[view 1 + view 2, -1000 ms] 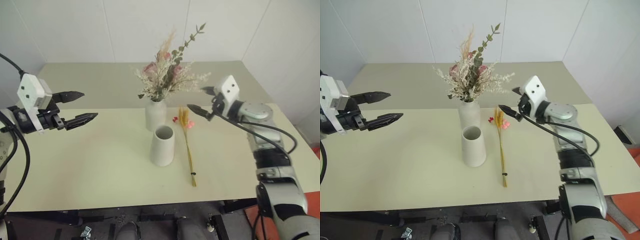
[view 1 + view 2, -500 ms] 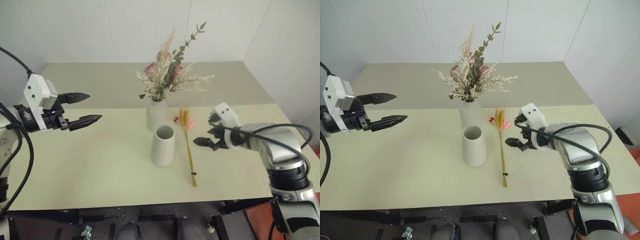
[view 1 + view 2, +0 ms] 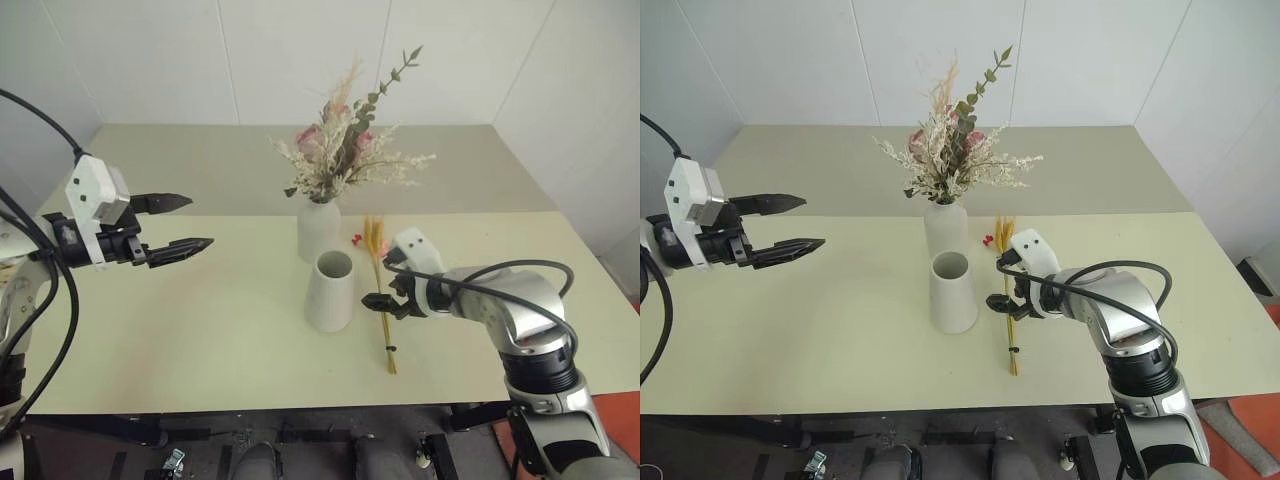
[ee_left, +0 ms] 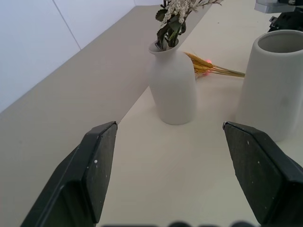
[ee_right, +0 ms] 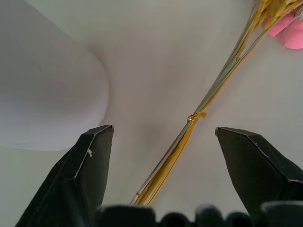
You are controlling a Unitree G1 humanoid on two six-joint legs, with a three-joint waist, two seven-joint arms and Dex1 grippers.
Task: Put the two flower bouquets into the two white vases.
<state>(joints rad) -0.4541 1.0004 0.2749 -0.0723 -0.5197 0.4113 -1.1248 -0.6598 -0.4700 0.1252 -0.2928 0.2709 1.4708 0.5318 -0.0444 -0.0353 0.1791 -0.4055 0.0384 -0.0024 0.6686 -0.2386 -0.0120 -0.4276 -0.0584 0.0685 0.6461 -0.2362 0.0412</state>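
The slim orange wheat-like bunch (image 3: 380, 290) is lying flat on the pale table (image 3: 200, 340), its tan stem running toward 6 o'clock and its orange heads and pink-red blooms pointing toward 12 o'clock. It is resting just at 3 o'clock of the wide cone vase (image 3: 330, 291), which is standing upright with its broad mouth showing nothing inside. Directly at 12 o'clock of that cone, close behind it, the bottle-shaped vase (image 3: 318, 230) is standing upright and is already carrying the bushy bouquet (image 3: 345, 150) of pink roses, cream sprigs and green eucalyptus, whose stems are going down into the narrow neck.

The right gripper (image 3: 383, 283) is hanging low over the table, right at the stem of the wheat-like bunch, about midway along it. In the right wrist view its two black fingers (image 5: 90, 170) are standing wide apart with the tan stem (image 5: 189, 127) running up between them, and they are starting to close on it; the rounded white side of the cone vase (image 5: 42, 94) is sitting next to one finger.

The left gripper (image 3: 178, 223) is hovering well off at 9 o'clock of the vases, above the table, pointing toward them. Its fingers (image 4: 94, 165) are spread wide and are holding nothing.
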